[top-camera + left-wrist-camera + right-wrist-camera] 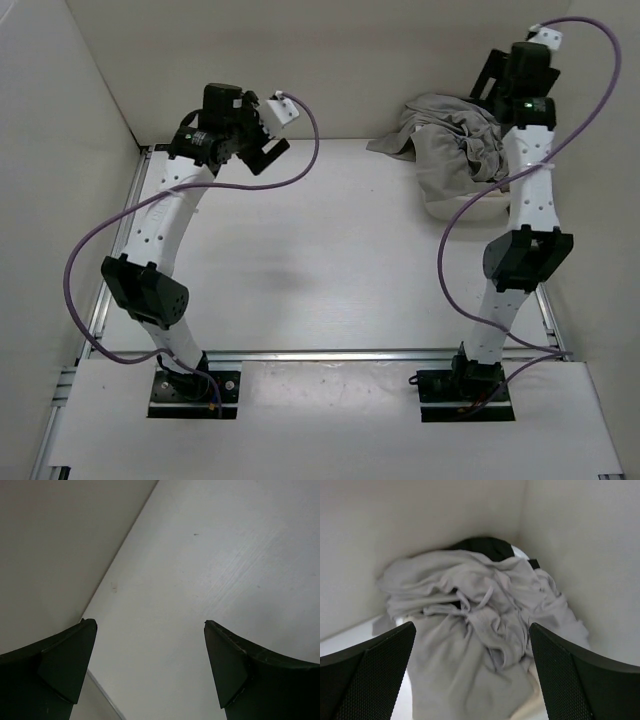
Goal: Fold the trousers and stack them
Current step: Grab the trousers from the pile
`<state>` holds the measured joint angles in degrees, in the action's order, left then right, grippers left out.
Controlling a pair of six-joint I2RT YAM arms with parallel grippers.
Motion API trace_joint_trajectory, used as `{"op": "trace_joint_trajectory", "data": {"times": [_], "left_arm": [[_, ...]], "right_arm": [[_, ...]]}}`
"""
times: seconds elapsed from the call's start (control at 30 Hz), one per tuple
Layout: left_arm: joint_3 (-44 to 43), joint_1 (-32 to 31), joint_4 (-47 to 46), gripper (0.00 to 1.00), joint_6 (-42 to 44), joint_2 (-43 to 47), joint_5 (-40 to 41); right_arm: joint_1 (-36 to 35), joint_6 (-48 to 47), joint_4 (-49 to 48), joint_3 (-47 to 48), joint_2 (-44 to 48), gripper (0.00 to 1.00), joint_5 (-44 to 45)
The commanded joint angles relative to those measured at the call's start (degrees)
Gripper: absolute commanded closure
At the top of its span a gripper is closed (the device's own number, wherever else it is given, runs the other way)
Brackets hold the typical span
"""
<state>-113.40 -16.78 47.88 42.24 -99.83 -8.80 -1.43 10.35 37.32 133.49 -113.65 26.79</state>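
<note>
White walls box in the tabletop (330,250). We see the left tool (149,624) spread wide over bare surface, gripping nothing. Our right tool (471,625) also gapes wide and empty, hanging over the crumpled grey trousers (470,595) heaped in the far right corner.

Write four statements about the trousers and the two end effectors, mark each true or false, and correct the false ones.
1. The trousers lie in a crumpled heap at the far right corner of the table. True.
2. The left end effector is shut on a trouser leg. False: it is open over bare table near the left wall and holds nothing.
3. The right end effector is open and points at the heap. True.
4. The trousers are bright red. False: they are pale grey.
</note>
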Motion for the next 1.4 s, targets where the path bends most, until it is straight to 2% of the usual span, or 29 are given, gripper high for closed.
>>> {"op": "trace_joint_trajectory", "data": {"times": [0.0, 0.03, 0.13, 0.3, 0.37, 0.47, 0.6, 0.67, 0.7, 0.73, 0.83, 1.0, 1.03, 1.1, 1.13, 1.2, 1.27, 1.3, 1.37], "left_arm": [[0.99, -1.33, 1.25, 0.00, -1.52, -0.18, 3.89], [0.99, -1.33, 1.25, 0.00, -4.33, -1.06, -1.35], [0.99, -1.94, 3.71, 0.00, -4.36, -5.45, -10.33], [-1.29, -3.44, 4.77, 0.00, -7.78, -12.92, -14.66], [1.94, -0.91, 2.05, 0.00, -8.57, -12.93, -19.65], [3.19, 1.82, -0.23, 0.00, -11.12, -12.93, -22.92], [5.47, 1.14, -0.24, 0.00, -10.07, -12.93, -15.74], [5.48, 0.60, -0.24, 0.00, -10.07, -13.46, -13.19], [5.48, -0.09, -0.24, 0.00, -10.07, -13.46, -12.65], [5.48, -0.62, -0.24, 0.00, -10.07, -13.46, -12.65], [5.48, -1.85, 1.24, 0.00, -10.60, -13.46, -8.97], [4.95, -1.16, 3.36, 0.01, -9.28, -10.31, -6.50], [4.95, -0.63, 3.88, 0.10, -9.80, -9.60, -6.50], [4.95, 0.95, 3.89, 0.19, -10.86, -7.24, -6.50], [4.95, 1.56, 3.89, 0.36, -11.91, -6.26, -7.02], [5.47, 4.37, 3.89, 0.54, -13.23, -2.94, -8.07], [6.70, 7.61, 3.89, 0.68, -13.76, -0.38, -9.30], [8.45, 8.85, 3.89, 0.70, -13.76, 0.94, -9.31], [10.04, 11.66, 3.89, 0.74, -14.28, 4.63, -9.92]], "right_arm": [[10.91, 4.40, -5.15, 1.16, -5.77, 0.01, -22.64], [12.05, 5.63, -5.15, 1.16, -7.36, 0.01, -23.70], [12.68, 5.04, -1.65, 4.84, -13.96, 0.01, -20.73], [12.68, 5.03, 0.38, 2.22, -19.77, 0.01, -22.83], [12.68, 5.55, 0.38, 1.51, -22.39, 0.01, -23.35], [12.68, 7.74, 0.91, 1.51, -25.47, 0.01, -24.67], [12.68, 10.47, -1.10, 1.51, -27.51, 0.01, -27.74], [12.16, 10.48, -2.25, 1.51, -28.20, 0.06, -29.50], [12.15, 10.48, -2.25, 1.51, -28.21, 0.12, -31.08], [12.15, 10.48, -2.25, 1.51, -28.82, 0.37, -32.14], [12.15, 9.60, -2.78, 1.51, -28.83, 1.00, -35.05], [10.76, 8.20, -2.69, 0.98, -20.75, 1.00, -36.19], [9.27, 6.28, -2.69, 2.63, -17.43, 1.00, -36.19], [7.16, 4.60, -1.56, 4.84, -13.73, 1.00, -35.58], [5.06, 4.59, -1.55, 6.41, -9.79, 1.00, -35.57], [2.67, 5.30, -2.60, 7.92, -6.08, 1.00, -38.19], [-2.85, 5.91, -2.60, 10.02, -1.16, 1.00, -38.21], [-5.31, 5.91, -2.60, 10.73, 0.17, 1.00, -38.21], [-14.88, 3.12, -2.60, 12.66, 3.33, 1.00, -35.68]]}}
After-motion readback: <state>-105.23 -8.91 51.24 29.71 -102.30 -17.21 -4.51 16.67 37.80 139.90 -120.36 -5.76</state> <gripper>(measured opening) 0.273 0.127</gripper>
